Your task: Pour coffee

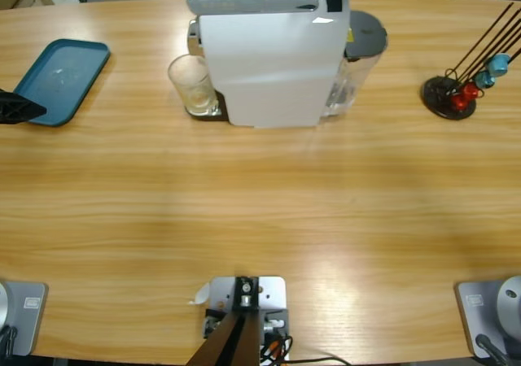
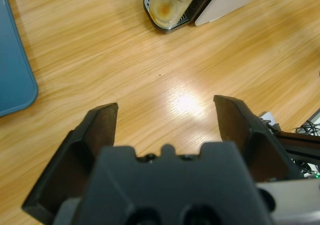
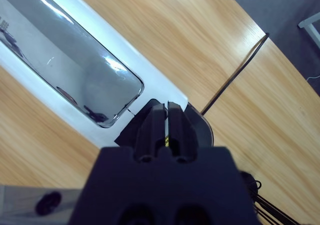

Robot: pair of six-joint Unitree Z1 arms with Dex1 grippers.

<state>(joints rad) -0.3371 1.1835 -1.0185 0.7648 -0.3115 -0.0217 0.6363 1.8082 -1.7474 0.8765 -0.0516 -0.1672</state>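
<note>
Left pincer (image 2: 165, 120): spread above counter (image 1: 260, 211) | right pincer (image 3: 167, 116): pressed together over coffee machine (image 1: 269, 53) | glass (image 1: 192, 84): on drip tray.

I can read no text, brand, number or sign anywhere in these views. The white box-shaped coffee machine (image 1: 269, 57) carries a small yellow patch at its right edge beside the grey round lid (image 1: 365, 34), but I cannot make out any writing on it. In the right wrist view a sliver of the same yellow shows past the black jaws, also unreadable. At that view's left edge, the machine's silver top panel (image 3: 65, 70) bears tiny illegible dark marks.
</note>
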